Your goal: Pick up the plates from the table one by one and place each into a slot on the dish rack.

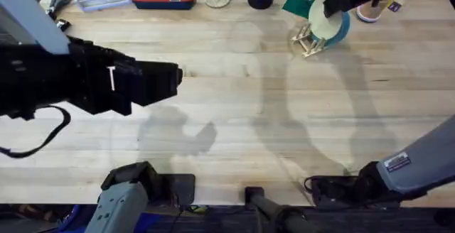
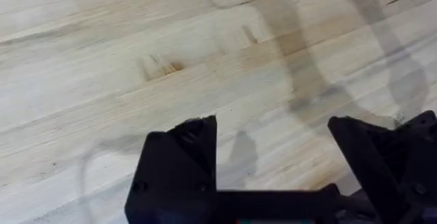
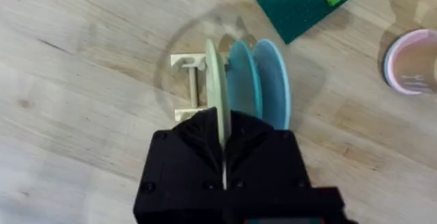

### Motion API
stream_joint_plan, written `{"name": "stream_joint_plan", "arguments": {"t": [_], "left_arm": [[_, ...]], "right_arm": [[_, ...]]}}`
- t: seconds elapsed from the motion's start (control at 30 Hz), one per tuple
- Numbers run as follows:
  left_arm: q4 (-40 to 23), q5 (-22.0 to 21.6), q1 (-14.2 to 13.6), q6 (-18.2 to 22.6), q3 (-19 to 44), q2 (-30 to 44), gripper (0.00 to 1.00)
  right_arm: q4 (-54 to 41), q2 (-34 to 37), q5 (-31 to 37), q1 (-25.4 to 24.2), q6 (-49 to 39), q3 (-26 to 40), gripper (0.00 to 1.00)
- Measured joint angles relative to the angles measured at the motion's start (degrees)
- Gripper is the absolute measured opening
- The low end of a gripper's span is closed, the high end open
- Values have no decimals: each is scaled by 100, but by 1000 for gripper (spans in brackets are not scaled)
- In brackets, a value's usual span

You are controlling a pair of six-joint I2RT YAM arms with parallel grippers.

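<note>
fingers of right gripper [image 3: 224, 157] clamp the cream plate [image 3: 214, 80] edge-on, upright over the dish rack [image 3: 189, 86], beside teal plates [image 3: 263, 80]; slot lies straight below. left gripper [image 2: 273, 159] released, well apart over bare worktop [image 1: 234, 91].

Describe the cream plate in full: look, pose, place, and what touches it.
The cream plate is a plain, thin, round disc with a matte pale surface. It stands on edge over the dish rack, at the far right of the table. The right gripper is shut on its rim. Two teal plates stand upright close beside it; whether it is seated in a slot cannot be told.
</note>
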Motion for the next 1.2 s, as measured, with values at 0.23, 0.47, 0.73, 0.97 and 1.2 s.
{"name": "stream_joint_plan", "arguments": {"t": [0.23,0.47,0.73,0.97,1.2], "left_arm": [[0,0,0,2,0,0,993],[0,0,0,2,0,0,994],[0,0,0,2,0,0,994],[0,0,0,2,0,0,993],[0,0,0,-1,0,0,993]], "right_arm": [[-2,4,0,0,0,0,29],[-35,245,7,0,-2,0,29],[-60,255,14,0,-2,0,99],[-85,258,-42,31,-2,0,202],[-90,258,-46,33,-2,0,257]]}}
